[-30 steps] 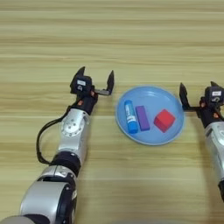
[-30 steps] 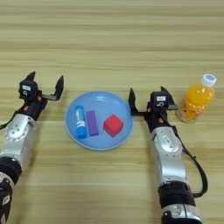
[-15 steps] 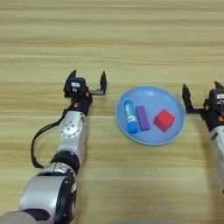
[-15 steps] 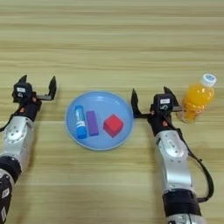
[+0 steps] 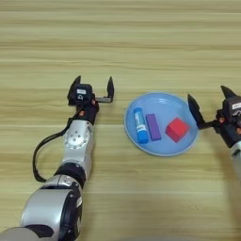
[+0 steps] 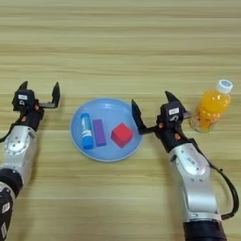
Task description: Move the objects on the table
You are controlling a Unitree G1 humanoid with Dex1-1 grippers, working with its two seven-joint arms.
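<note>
Off to the left stays the left gripper [image 5: 93,89], away from the plate [image 6: 77,140] on the counter, jaws apart. Right gripper [image 6: 151,109], jaws apart too, sits nearer the cube [image 6: 122,135] (tube [image 6: 85,130] and bar [image 6: 99,132] lie lengthwise, further left).

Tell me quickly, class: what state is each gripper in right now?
Left gripper: open, holding nothing, on the table left of the plate.
Right gripper: open, holding nothing, at the plate's right rim.
</note>
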